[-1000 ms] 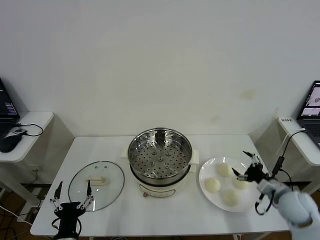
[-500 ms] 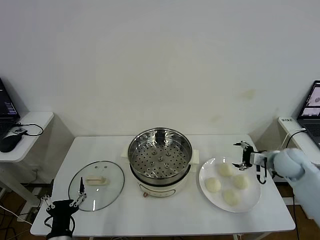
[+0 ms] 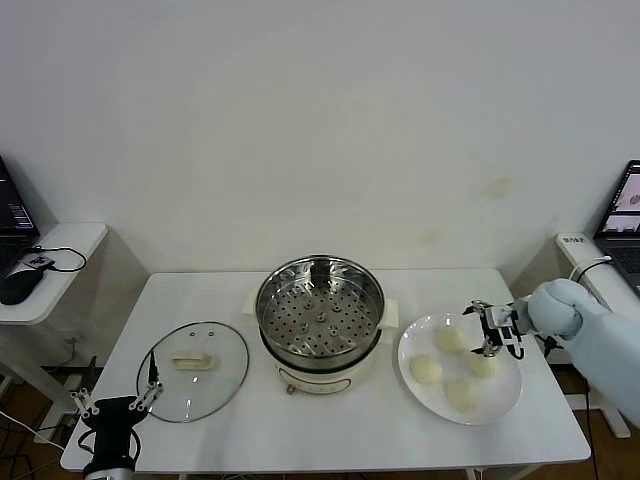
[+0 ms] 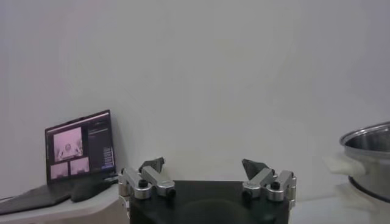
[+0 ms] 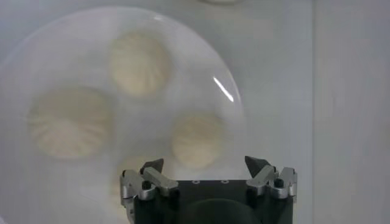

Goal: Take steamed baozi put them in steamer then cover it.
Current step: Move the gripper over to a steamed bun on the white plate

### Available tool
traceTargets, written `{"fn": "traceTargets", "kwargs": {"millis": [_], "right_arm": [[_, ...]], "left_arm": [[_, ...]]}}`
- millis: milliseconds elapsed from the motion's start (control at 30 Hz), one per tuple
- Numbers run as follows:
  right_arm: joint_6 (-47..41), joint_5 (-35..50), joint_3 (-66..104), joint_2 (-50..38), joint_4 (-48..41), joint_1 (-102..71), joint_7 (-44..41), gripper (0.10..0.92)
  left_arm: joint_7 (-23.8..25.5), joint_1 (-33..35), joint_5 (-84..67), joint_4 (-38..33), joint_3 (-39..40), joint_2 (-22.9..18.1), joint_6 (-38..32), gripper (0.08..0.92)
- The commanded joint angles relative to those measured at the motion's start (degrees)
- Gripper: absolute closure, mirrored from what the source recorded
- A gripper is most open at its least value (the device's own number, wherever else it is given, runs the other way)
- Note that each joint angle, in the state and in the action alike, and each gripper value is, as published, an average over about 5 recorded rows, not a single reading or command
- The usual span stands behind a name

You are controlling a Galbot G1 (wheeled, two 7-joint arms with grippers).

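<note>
The right gripper (image 3: 488, 328), fingers spread apart, hovers over four steamed baozi (image 3: 426, 370) on a white plate (image 3: 505, 398) right of the open steamer (image 3: 320, 310). The cover (image 3: 193, 370) lies left; the left gripper (image 3: 115, 397), open, waits nearby.

A lab or test room. A bare white wall (image 3: 320, 120) backs a plain white counter (image 3: 330, 420). Side desks hold a laptop (image 3: 622, 215) and cables (image 3: 55, 260).
</note>
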Motion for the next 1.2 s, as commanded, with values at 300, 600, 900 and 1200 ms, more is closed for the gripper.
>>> {"fn": "traceTargets", "kwargs": {"millis": [300, 600, 900, 1200], "right_arm": [[-0.3, -0.5, -4.4, 5.3, -5.0, 2.9, -0.8, 0.202], [-1.0, -1.6, -4.3, 7.2, -7.4, 3.4, -0.4, 0.214], [-1.6, -2.7, -4.8, 8.3, -9.3, 4.0, -1.6, 0.333], [-1.8, -3.2, -5.7, 8.6, -10.1, 4.5, -2.8, 0.428]], "left_arm": [[0.0, 0.5, 0.1, 0.0, -1.2, 0.1, -0.9, 0.177], [-0.1, 0.5, 0.0, 0.4, -1.8, 0.1, -1.2, 0.177], [-0.1, 0.0, -0.6, 1.0, -1.9, 0.3, -1.1, 0.177], [0.1, -0.3, -1.2, 1.2, -2.3, 0.6, -1.0, 0.177]]}}
